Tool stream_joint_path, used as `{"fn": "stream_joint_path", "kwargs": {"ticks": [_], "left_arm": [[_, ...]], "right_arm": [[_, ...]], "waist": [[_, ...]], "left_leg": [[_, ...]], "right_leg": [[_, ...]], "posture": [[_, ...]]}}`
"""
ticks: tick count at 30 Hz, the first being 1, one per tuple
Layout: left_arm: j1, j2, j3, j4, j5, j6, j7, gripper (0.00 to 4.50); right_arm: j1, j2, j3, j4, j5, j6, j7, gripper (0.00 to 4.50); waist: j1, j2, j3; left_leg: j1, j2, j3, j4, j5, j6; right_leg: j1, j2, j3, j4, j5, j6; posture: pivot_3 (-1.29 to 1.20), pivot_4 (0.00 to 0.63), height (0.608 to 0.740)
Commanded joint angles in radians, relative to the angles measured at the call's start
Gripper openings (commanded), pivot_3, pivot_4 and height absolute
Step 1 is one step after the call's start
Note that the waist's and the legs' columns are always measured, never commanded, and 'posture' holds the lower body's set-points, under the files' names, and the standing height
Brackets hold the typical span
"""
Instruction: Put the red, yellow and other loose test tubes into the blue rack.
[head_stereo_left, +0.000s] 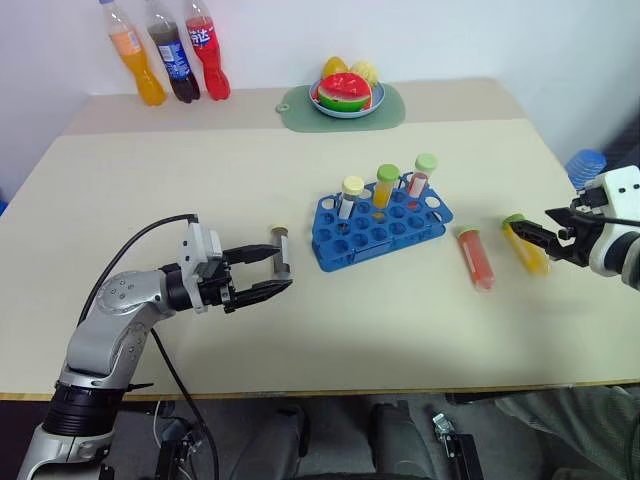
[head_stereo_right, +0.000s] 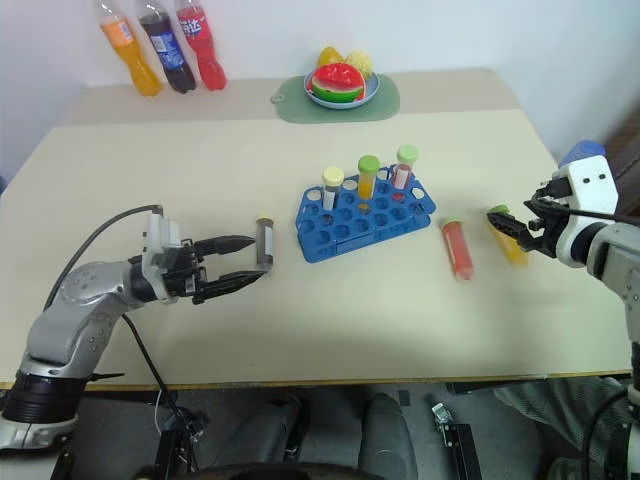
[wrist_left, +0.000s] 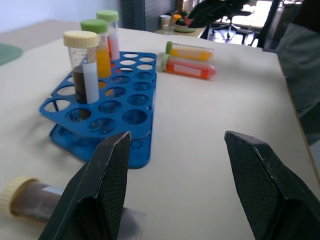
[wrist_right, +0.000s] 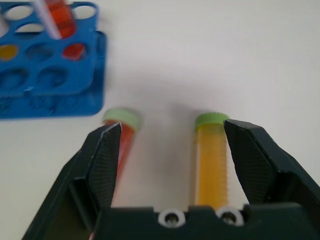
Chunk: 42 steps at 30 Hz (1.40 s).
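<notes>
1. On the beige table (head_stereo_left: 200, 330), the small bright blue plastic rack with round holes (head_stereo_left: 380, 228) sits centre and already has three capped tubes standing in its second row from the far side.
2. Lying loose: the clear tube of red-orange liquid with green cap (head_stereo_left: 476, 257) at the rack's 3 o'clock; the clear tube of yellow liquid with green cap (head_stereo_left: 527, 245) just beside it, further toward 3; the dark grey tube with cream cap (head_stereo_left: 281, 250) at the rack's 9 o'clock.
3. Left gripper (head_stereo_left: 272, 272): jaws spread, empty, the dark tube beside its far finger.
4. Right gripper (wrist_right: 167, 150): jaws spread, empty, hovering above the yellow tube.
5. Handling, judged: light, stiff, smooth plastic, round, so likely to roll or slip. Pinch across mid-barrel, below the cap.
</notes>
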Motion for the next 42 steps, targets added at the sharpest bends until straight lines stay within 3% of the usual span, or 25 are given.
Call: {"fn": "stream_joint_path", "kwargs": {"ticks": [1, 7, 14, 27, 30, 33, 34, 39, 42], "left_arm": [[0.017, 0.004, 0.002, -0.051, -0.003, -0.003, 0.003, 3.07], [0.029, 0.015, 0.006, -0.059, -0.008, 0.003, 0.003, 3.07], [0.011, 0.013, -0.004, -0.052, -0.008, 0.010, -0.002, 3.07], [0.051, 0.016, 0.014, -0.104, -0.015, 0.035, 0.031, 3.07], [0.054, 0.016, 0.019, -0.110, -0.016, 0.038, 0.038, 3.14], [0.056, 0.018, 0.020, -0.114, -0.019, 0.040, 0.043, 3.14], [0.057, 0.019, 0.021, -0.115, -0.020, 0.041, 0.043, 3.14], [0.053, 0.021, 0.026, -0.113, -0.023, 0.045, 0.044, 3.14], [0.051, 0.021, 0.032, -0.107, -0.023, 0.042, 0.049, 3.14]], "right_arm": [[-0.071, -0.018, 0.017, 0.030, 0.009, 0.036, 0.044, 3.61], [-0.142, -0.014, 0.082, -0.011, 0.087, 0.245, 0.113, 3.61], [-0.321, 0.080, 0.204, 0.104, 0.044, 0.395, 0.050, 3.61], [-0.380, 0.140, 0.419, 0.314, -0.150, 0.233, 0.062, 3.61], [-0.353, 0.145, 0.453, 0.288, -0.174, 0.193, 0.093, 2.79], [-0.333, 0.150, 0.469, 0.252, -0.203, 0.170, 0.103, 1.22], [-0.320, 0.143, 0.481, 0.232, -0.222, 0.147, 0.103, 0.88], [-0.246, 0.071, 0.496, 0.107, -0.283, 0.030, 0.154, 0.78], [-0.173, 0.030, 0.394, -0.029, -0.219, -0.063, 0.241, 0.78]], "waist": [[-0.001, 0.000, 0.000], [-0.001, 0.000, 0.000], [-0.001, 0.000, 0.000], [-0.002, -0.001, -0.001], [-0.002, -0.002, -0.001], [-0.005, -0.002, -0.001], [-0.007, -0.002, -0.002], [-0.004, -0.002, -0.002], [0.002, -0.002, -0.002]], "left_leg": [[-0.003, 0.000, 0.000, 0.001, 0.003, -0.005], [-0.007, 0.000, 0.001, 0.001, 0.003, -0.006], [-0.006, 0.000, 0.002, 0.002, 0.003, -0.005], [-0.007, 0.000, 0.004, 0.003, 0.005, -0.007], [-0.006, 0.000, 0.004, 0.004, 0.005, -0.007], [-0.006, 0.001, 0.004, 0.004, 0.005, -0.007], [-0.006, 0.001, 0.004, 0.004, 0.005, -0.007], [-0.006, 0.001, 0.004, 0.004, 0.005, -0.007], [-0.006, 0.001, 0.004, 0.004, 0.005, -0.007]], "right_leg": [[-0.003, 0.000, 0.000, 0.000, 0.001, 0.000], [-0.007, 0.000, 0.000, 0.000, 0.002, 0.000], [-0.007, 0.001, 0.001, 0.000, 0.007, -0.001], [-0.007, 0.001, 0.002, 0.000, 0.008, 0.000], [-0.006, 0.001, 0.002, 0.000, 0.009, 0.000], [-0.006, 0.001, 0.002, 0.000, 0.009, 0.000], [-0.006, 0.002, 0.002, 0.000, 0.009, 0.000], [-0.007, 0.002, 0.002, 0.000, 0.009, 0.000], [-0.007, 0.001, 0.002, 0.000, 0.009, 0.000]], "posture": [[0.00, 0.150, 0.740], [0.00, 0.150, 0.740], [0.00, 0.150, 0.740], [0.00, 0.150, 0.740], [0.00, 0.150, 0.740], [0.00, 0.150, 0.740], [0.00, 0.150, 0.740], [0.00, 0.150, 0.740], [0.00, 0.150, 0.740]]}}
